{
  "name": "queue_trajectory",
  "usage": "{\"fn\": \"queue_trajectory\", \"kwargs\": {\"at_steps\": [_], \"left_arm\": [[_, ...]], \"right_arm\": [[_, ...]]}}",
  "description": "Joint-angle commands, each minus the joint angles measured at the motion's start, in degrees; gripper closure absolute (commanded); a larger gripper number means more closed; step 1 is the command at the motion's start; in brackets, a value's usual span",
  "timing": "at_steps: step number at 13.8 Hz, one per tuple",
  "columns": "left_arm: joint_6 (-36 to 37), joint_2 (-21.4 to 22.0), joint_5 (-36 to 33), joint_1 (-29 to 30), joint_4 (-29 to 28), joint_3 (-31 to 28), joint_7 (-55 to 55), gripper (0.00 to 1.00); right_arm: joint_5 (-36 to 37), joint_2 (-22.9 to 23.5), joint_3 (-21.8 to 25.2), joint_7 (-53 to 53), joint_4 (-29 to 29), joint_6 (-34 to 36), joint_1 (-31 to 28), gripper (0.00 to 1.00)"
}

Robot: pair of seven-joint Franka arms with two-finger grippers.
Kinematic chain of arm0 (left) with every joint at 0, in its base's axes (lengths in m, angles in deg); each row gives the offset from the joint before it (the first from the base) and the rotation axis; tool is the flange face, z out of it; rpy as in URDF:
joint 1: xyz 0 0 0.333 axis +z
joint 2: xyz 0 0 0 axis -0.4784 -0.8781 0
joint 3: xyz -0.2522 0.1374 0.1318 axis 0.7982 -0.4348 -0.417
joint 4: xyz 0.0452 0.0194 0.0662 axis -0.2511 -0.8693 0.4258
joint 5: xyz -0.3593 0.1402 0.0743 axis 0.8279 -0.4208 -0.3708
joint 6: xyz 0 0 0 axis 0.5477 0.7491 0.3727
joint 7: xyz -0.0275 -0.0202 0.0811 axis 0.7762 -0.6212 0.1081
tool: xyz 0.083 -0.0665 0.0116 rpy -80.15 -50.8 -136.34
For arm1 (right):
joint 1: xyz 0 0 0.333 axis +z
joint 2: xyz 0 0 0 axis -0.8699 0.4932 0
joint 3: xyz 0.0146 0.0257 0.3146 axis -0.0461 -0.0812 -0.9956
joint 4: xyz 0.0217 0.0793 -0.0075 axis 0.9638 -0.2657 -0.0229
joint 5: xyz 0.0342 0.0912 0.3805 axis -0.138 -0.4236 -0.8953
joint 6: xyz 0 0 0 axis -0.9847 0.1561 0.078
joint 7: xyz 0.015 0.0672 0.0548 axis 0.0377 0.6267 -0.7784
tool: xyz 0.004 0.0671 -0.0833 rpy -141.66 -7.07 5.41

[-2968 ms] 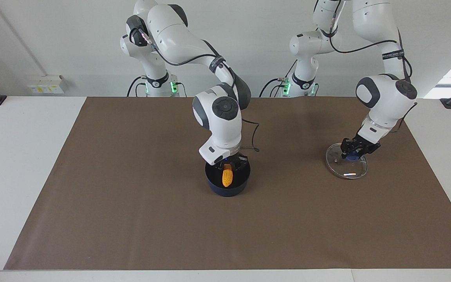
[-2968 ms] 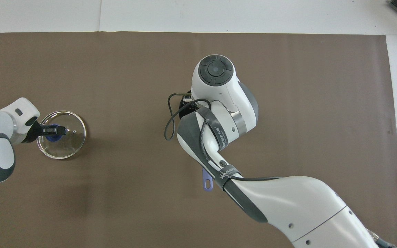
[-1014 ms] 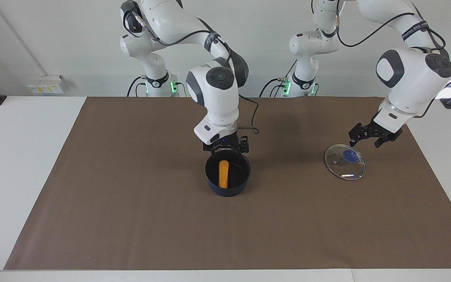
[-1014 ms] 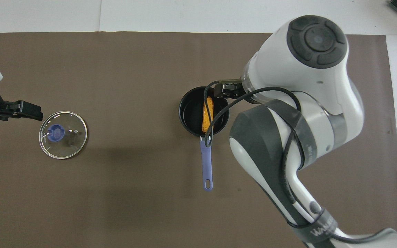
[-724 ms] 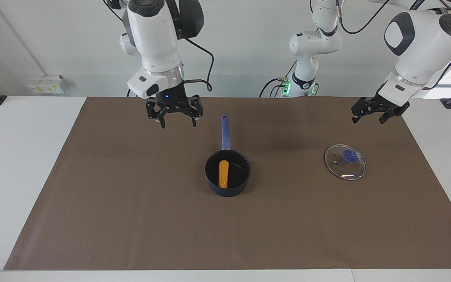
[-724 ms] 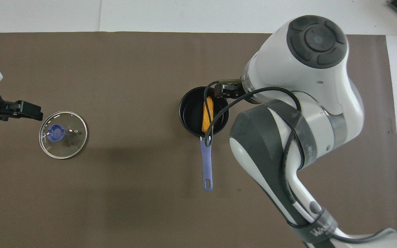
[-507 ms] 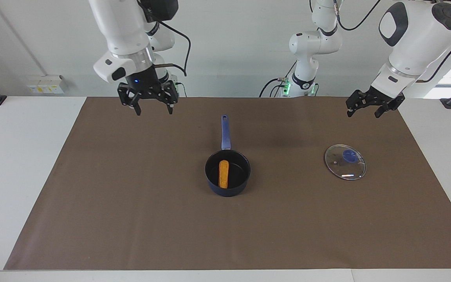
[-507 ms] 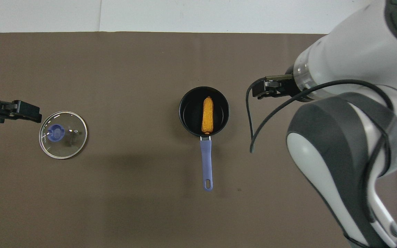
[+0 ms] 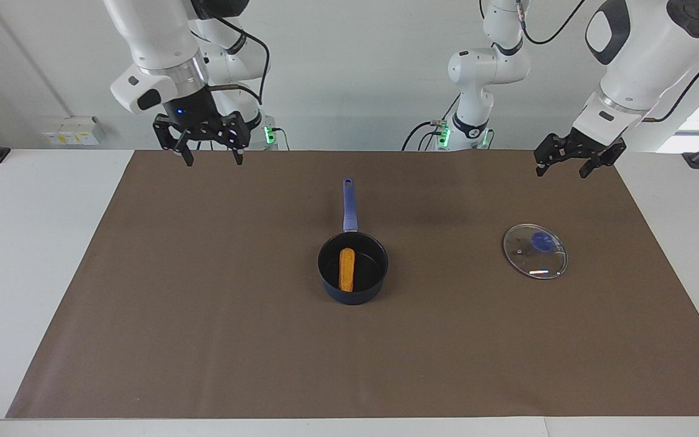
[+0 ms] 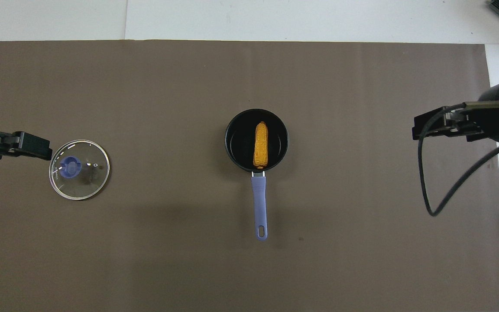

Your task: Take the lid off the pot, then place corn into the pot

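I am seeing the pot (image 9: 353,272) sitting near the middle of the brown mat (image 9: 204,315) on the bench (image 9: 34,243), its long handle (image 9: 349,204) pointing straight toward the robots' end. The corn (image 9: 346,269) is lying flat in the pot, its long axis running in line with the handle, one end toward the robots and the other away from them. In the overhead view the cob's narrower end is pointing away from the robots.

The lid (image 9: 535,250) is lying flat on the mat toward the left arm's end of the bench, well apart from the pot, blue knob facing up.

The left tool (image 9: 573,162) is hanging in the air near the lid, at the left arm's end; its fingers are spread wide and it is holding nothing and touching nothing. The right tool (image 9: 209,150) is hanging high over the mat toward the right arm's end, fingers pointing down and spread wide, also holding nothing.

I am not making out any readable brand, label or writing on the pot, lid or corn.
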Motion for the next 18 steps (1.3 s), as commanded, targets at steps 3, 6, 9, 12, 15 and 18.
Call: {"fn": "queue_trajectory", "kwargs": {"at_steps": [3, 6, 9, 12, 15, 18], "left_arm": [[2.59, 0.8, -0.34, 0.66, 0.92, 0.13, 0.31, 0.0], [3.03, 1.76, -0.42, 0.75, -0.4, 0.04, 0.83, 0.0], [2.68, 2.38, -0.42, 0.75, -1.19, 0.04, 1.01, 0.0], [3.04, 2.03, -0.51, 0.66, -0.14, 0.04, 3.46, 0.0], [6.19, 1.33, -0.6, 0.48, 3.54, 0.04, 3.74, 0.0], [5.5, 1.76, -0.25, 0.04, 2.76, 0.04, 3.56, 0.0]], "right_arm": [[-1.39, -1.88, 0.45, -6.55, -3.86, -0.61, -3.41, 0.0], [1.15, -1.97, 0.54, -8.06, -4.3, -2.46, -3.41, 0.0], [2.3, -1.97, 0.45, -9.46, -4.3, -2.9, -3.33, 0.0], [4.13, -2.49, 0.36, -10.0, -5.18, -3.07, -2.97, 0.0], [5.28, -3.63, 0.36, -11.84, -7.19, -4.04, -2.97, 0.0], [3.19, -3.82, 0.28, -9.57, -7.47, -3.78, -3.24, 0.0]]}}
